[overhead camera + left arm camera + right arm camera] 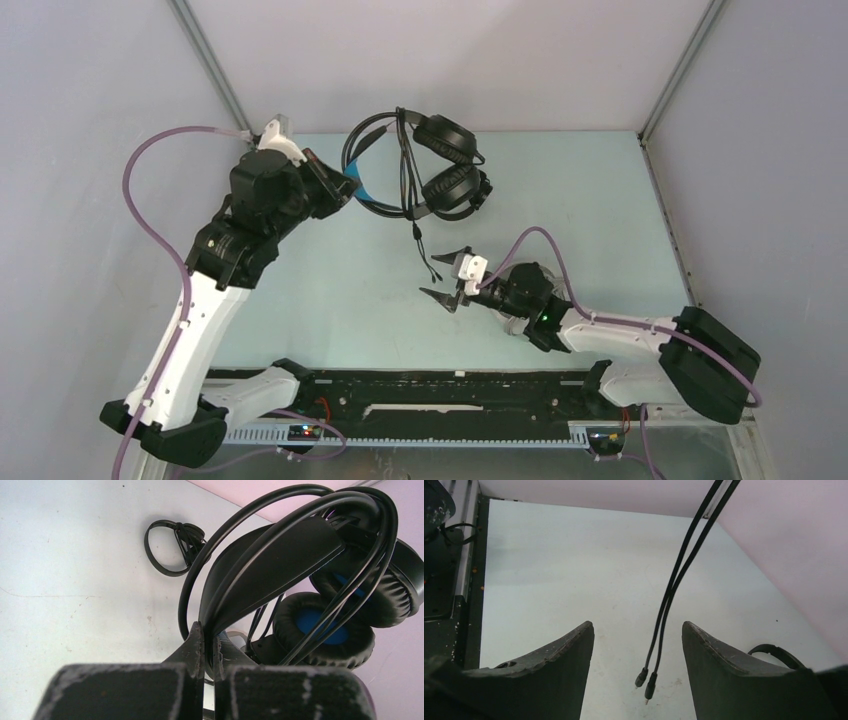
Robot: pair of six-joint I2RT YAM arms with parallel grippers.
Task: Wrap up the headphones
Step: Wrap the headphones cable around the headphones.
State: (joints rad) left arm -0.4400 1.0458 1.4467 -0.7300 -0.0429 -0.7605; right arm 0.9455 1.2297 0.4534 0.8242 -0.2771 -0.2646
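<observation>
Left end effector (345, 190) grips the headband of the black headphones (452, 170), held above the far worktop (330, 290). Their cable (669, 600) hangs inside the open right end effector (446, 277); pinching near the plugs should keep winding taut.

The black over-ear headphones (450, 185) are held in the air over the 12 o'clock side of the table (300, 300), the headband arching out toward 9 o'clock and the two blue-lined ear cups (320, 625) hanging close together toward 3 o'clock. Their black cable (408, 190) is looping across the band and trailing toward 6 o'clock, with twin plugs (646, 680) dangling.
</observation>
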